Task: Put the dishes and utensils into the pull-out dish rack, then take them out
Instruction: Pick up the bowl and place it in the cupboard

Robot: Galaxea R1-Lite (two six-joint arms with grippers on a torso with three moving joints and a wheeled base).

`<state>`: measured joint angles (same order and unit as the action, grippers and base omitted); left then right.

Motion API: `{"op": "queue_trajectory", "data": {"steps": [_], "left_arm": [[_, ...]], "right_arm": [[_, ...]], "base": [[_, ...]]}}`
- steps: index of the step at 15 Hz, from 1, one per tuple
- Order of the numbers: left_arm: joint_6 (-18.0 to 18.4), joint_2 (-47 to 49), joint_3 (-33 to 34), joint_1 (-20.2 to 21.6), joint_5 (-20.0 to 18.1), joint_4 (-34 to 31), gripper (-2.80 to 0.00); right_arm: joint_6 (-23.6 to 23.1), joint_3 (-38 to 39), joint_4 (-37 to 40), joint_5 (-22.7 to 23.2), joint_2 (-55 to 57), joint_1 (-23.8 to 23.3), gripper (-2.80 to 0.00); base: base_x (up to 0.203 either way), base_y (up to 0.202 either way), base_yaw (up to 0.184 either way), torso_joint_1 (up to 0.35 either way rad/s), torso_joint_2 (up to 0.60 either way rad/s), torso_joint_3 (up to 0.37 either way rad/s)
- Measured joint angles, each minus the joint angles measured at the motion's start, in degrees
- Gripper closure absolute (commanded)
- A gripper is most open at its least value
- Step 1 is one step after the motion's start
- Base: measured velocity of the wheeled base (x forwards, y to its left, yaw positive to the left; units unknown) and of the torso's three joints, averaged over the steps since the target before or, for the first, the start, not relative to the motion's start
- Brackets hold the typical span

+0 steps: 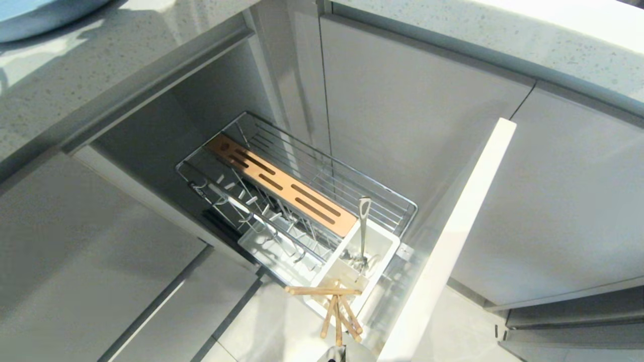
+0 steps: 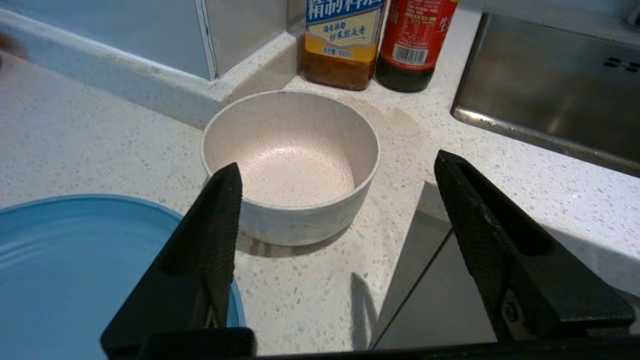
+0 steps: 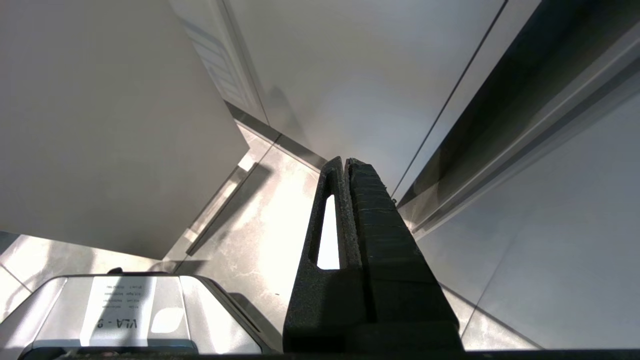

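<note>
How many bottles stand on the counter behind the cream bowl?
2: a yellow-labelled bottle and a red-labelled bottle, side by side in the corner beside the sink. Others may be out of view.

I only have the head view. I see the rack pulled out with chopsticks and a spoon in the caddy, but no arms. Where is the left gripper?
Observer: The left gripper is over the countertop, jaws open, facing the cream bowl.
Operator: Is the bowl held?
Observer: No, it sits on the counter by itself, beside the blue plate.
Operator: And the right gripper?
Observer: The right gripper is shut, empty, pointing at the floor by the cabinet fronts.
</note>
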<state>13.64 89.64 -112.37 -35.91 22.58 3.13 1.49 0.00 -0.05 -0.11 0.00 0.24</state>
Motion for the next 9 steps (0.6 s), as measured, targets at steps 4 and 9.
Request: {"op": "queue_trajectory", "data": {"steps": [4, 9], "left_arm": [[0.2, 1.4, 0.0, 1.4, 0.0, 0.3, -2.8], [0.2, 2.5, 0.0, 3.1, -4.1, 2.7, -2.8]], "right_arm": [[0.0, 0.0, 0.0, 0.0, 0.0, 0.0, 0.0], [0.0, 0.0, 0.0, 0.0, 0.0, 0.0, 0.0]], "base": [[0.0, 0.0, 0.0, 0.0, 0.0, 0.0], [0.0, 0.0, 0.0, 0.0, 0.0, 0.0]]}}
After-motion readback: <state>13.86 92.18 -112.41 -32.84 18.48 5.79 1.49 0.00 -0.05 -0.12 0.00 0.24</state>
